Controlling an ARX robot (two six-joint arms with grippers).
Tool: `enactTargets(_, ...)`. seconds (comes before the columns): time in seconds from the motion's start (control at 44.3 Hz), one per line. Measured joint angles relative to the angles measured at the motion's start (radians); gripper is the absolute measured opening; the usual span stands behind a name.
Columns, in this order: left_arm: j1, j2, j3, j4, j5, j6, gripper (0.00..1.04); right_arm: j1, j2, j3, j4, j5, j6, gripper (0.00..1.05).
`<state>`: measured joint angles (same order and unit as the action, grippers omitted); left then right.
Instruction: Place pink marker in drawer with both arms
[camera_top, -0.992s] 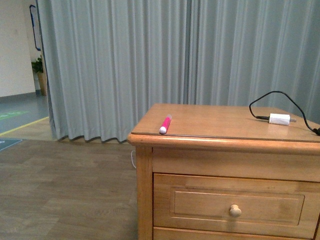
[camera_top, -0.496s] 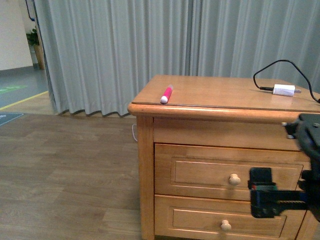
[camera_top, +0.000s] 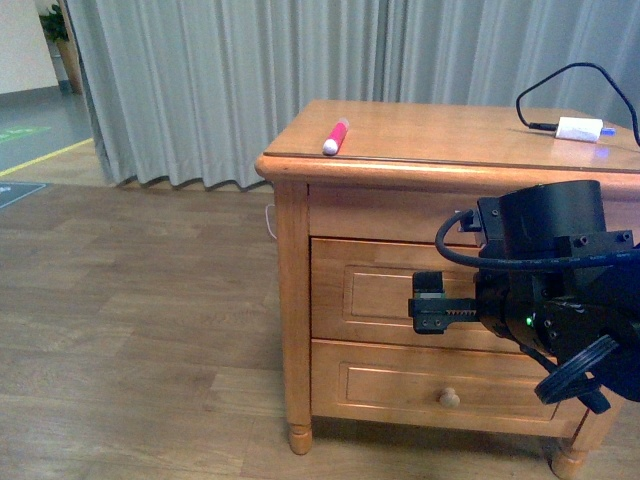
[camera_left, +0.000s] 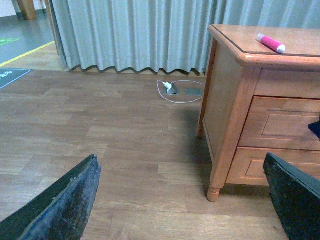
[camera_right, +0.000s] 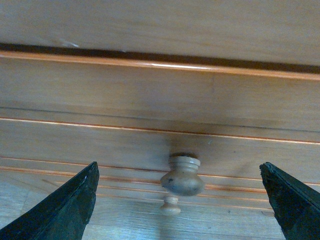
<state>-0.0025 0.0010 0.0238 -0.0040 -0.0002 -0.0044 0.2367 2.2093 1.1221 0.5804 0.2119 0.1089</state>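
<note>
The pink marker (camera_top: 335, 136) lies on the dresser top near its front left corner; it also shows in the left wrist view (camera_left: 270, 43). My right arm (camera_top: 553, 285) is in front of the upper drawer (camera_top: 365, 292) and hides its knob in the front view. The right gripper (camera_top: 430, 303) is open and close to the drawer front. In the right wrist view the gripper (camera_right: 180, 202) has its jaws wide apart on either side of the round wooden knob (camera_right: 182, 176), not touching it. My left gripper (camera_left: 182, 210) is open and empty, high over the floor, left of the dresser.
A white plug (camera_top: 580, 127) with a black cable lies on the dresser top at the back right. A lower drawer with its own knob (camera_top: 449, 398) sits beneath. A cable (camera_left: 172, 90) loops on the wooden floor (camera_left: 100, 145) by the grey curtain (camera_top: 230, 80).
My right arm has come up from the lower right and moved left in front of the upper drawer. The front view has tilted down, showing both drawers and the dresser legs.
</note>
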Motion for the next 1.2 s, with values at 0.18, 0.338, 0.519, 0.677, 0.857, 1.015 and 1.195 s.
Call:
enactTargets(0.18,0.000,0.000,0.000,0.000,0.000,0.000,0.99,-0.014,0.050,0.037,0.001,0.008,0.005,0.96)
enactTargets(0.338,0.000,0.000,0.000,0.000,0.000,0.000,0.99,-0.017,0.066,0.042,0.013,0.021,0.010,0.96)
enactTargets(0.519,0.000,0.000,0.000,0.000,0.000,0.000,0.99,-0.017,0.071,0.044,0.022,0.029,0.011,0.96)
enactTargets(0.677,0.000,0.000,0.000,0.000,0.000,0.000,0.99,-0.017,0.072,0.044,0.023,0.041,0.009,0.74)
enactTargets(0.857,0.000,0.000,0.000,0.000,0.000,0.000,0.99,-0.016,0.072,0.046,0.019,0.034,0.008,0.42)
enactTargets(1.015,0.000,0.000,0.000,0.000,0.000,0.000,0.99,-0.015,0.072,0.044,0.013,0.014,0.018,0.23)
enactTargets(1.195,0.000,0.000,0.000,0.000,0.000,0.000,0.99,-0.019,0.030,-0.002,-0.008,-0.030,0.050,0.22)
